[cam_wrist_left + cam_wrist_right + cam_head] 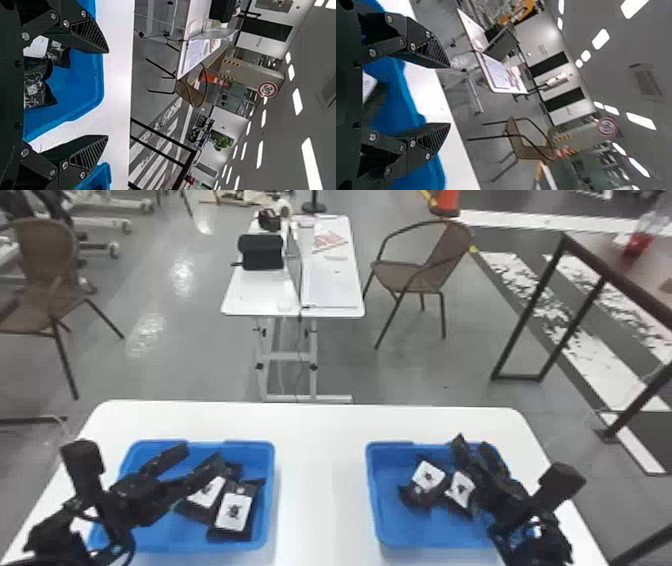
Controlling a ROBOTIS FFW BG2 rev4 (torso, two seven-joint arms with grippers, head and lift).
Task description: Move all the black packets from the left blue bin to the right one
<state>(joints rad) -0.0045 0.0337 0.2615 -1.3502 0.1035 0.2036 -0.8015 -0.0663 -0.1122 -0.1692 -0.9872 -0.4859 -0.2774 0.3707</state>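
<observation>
In the head view, my left gripper [200,455] is open above the left blue bin [272,490], over its left and middle part. Black packets with white labels [233,510] lie below and to the right of its fingers, overlapping. The left wrist view shows black packets [37,93] in the bin beyond the open left gripper [107,94]. My right gripper [472,445] stands open over the right side of the right blue bin [371,490], beside two labelled black packets [427,476]. Nothing is between the fingers of the right gripper [449,95] in its wrist view.
Both bins stand on a white table [320,440], with a gap between them. Behind it are another white table [332,295] with a black case [261,252], chairs [425,275] and a dark metal frame [532,307].
</observation>
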